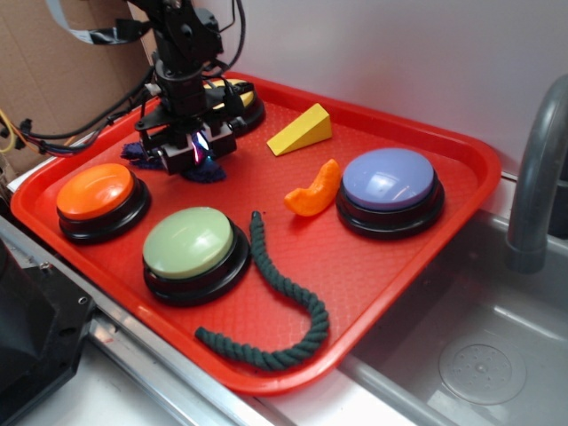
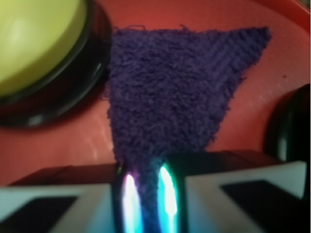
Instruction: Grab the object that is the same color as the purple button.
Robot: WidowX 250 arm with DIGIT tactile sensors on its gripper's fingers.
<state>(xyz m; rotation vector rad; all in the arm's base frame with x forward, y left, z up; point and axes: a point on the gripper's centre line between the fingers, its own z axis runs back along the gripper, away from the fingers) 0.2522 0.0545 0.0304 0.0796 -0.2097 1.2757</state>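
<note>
The object, a dark purple fuzzy triangular cloth [image 2: 175, 92], lies on the red tray [image 1: 355, 257] at the back left, its ends poking out from under the arm [image 1: 206, 172]. My gripper [image 1: 197, 153] stands right over it between the orange and yellow buttons. In the wrist view my gripper [image 2: 146, 204] is shut on the cloth's narrow corner, the fabric pinched between the two glowing pads [image 2: 166, 199]. The purple button [image 1: 389, 180], a lavender-blue dome on a black base, sits at the tray's right side, well away from the gripper.
On the tray are an orange button [image 1: 96, 193], a green button [image 1: 189, 244], a yellow button [image 1: 240, 99] behind the arm, a yellow wedge [image 1: 302, 130], an orange curved piece [image 1: 315, 190] and a dark green rope [image 1: 284, 306]. A sink [image 1: 479, 355] and faucet [image 1: 537, 169] lie right.
</note>
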